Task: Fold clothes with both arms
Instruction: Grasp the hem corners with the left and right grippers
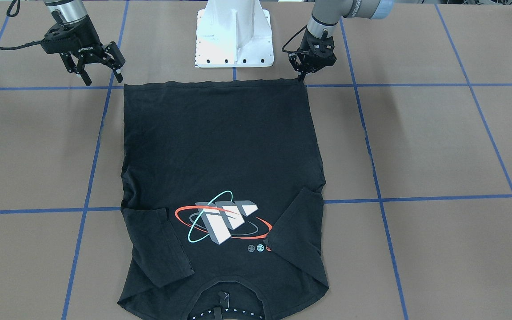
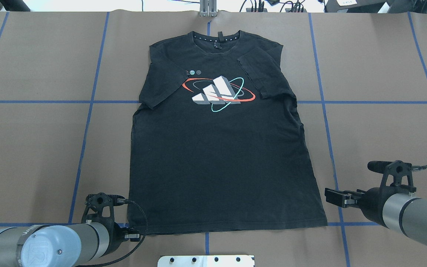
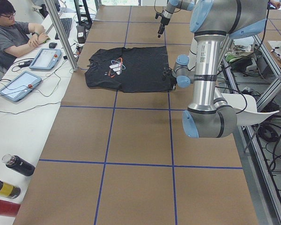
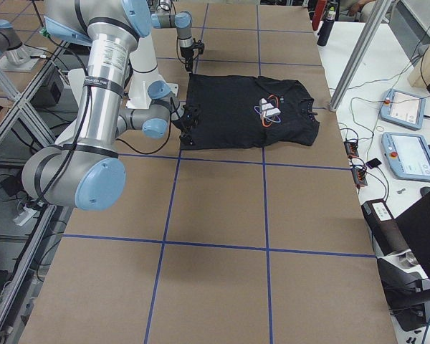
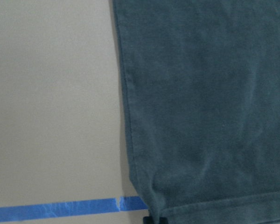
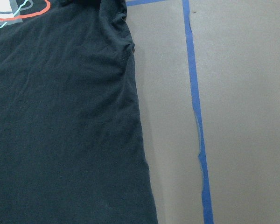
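1. Nearest the front-facing lens is the collar (image 1: 238,314) of the black T-shirt (image 1: 220,146). The bottom edge of that view slices it off, so I get only half the neckline there.
2. The shirt lies flat and print-up on the brown table (image 1: 438,142), collar away from me. Its hem (image 1: 214,84) runs along a blue tape line just in front of my white pedestal (image 1: 234,40).
3. Both sleeves (image 1: 160,246) are turned in over the chest, making the body one narrow panel. That, to my mind, is why I'm working at the hem: the lengthwise fold comes next.
4. My left gripper (image 1: 302,78) points straight down onto one hem corner with its fingers drawn together. I read that as a pinch on the cloth, kept low so the corner can't slip.
5. My right gripper (image 1: 102,73) hangs tilted just beside the other hem corner, jaws spread wide, nothing in them, clear of the fabric.
6. My guess is that the right one must drop and take its corner before both lift, or the hem goes up crooked.
7. Hard to see:
   - The left wrist camera shows only a dark sliver of fingertip at the corner, not how much cloth is caught.
   - The right wrist camera shows the shirt's side edge and tape, but no fingers.
   - One sleeve covers a small dot beside the chest graphic (image 1: 222,220).
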You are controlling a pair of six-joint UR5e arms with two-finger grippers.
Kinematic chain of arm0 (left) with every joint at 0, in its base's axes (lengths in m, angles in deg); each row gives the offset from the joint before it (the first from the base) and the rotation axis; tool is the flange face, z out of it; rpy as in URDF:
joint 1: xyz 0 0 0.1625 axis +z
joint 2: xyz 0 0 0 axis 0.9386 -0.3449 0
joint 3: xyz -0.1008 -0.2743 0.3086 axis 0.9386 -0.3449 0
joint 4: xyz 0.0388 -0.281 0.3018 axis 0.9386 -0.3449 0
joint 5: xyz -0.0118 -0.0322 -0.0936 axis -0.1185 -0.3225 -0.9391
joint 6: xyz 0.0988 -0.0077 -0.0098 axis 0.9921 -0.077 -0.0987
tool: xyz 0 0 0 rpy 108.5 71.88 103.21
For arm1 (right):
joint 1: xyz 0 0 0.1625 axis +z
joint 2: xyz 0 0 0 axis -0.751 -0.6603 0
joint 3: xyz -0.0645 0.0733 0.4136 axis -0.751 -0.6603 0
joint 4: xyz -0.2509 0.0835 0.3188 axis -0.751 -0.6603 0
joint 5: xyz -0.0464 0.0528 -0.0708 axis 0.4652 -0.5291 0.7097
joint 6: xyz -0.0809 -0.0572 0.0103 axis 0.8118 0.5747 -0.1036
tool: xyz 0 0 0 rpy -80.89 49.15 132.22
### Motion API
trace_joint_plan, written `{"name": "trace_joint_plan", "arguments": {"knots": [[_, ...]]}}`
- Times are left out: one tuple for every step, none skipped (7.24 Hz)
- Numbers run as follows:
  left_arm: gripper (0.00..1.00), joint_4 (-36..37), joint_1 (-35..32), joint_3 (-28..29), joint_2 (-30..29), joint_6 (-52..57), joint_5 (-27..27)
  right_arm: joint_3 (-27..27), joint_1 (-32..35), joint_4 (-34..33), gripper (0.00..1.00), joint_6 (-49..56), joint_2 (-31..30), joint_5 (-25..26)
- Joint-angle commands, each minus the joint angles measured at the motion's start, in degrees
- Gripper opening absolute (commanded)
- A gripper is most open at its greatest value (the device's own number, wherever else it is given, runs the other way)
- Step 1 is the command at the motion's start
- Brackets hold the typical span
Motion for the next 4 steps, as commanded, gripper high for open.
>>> {"name": "trace_joint_plan", "arguments": {"knots": [[0.0, 0.0, 0.0, -0.2, 0.0, 0.0, 0.1, -2.9, -5.2, 0.3, 0.99, -4.6, 0.5, 6.9], [0.0, 0.0, 0.0, -0.2, 0.0, 0.1, 0.4, -4.3, -6.5, 0.4, 0.99, -5.0, 1.6, 7.3], [0.0, 0.0, 0.0, -0.2, 0.1, 0.1, 0.5, -5.8, -8.0, 1.9, 0.97, -6.1, 1.6, 8.1], [0.0, 0.0, 0.0, -0.3, 0.3, 0.1, 0.6, -8.7, -10.1, 5.3, 0.89, -6.4, 2.3, 11.1]]}}
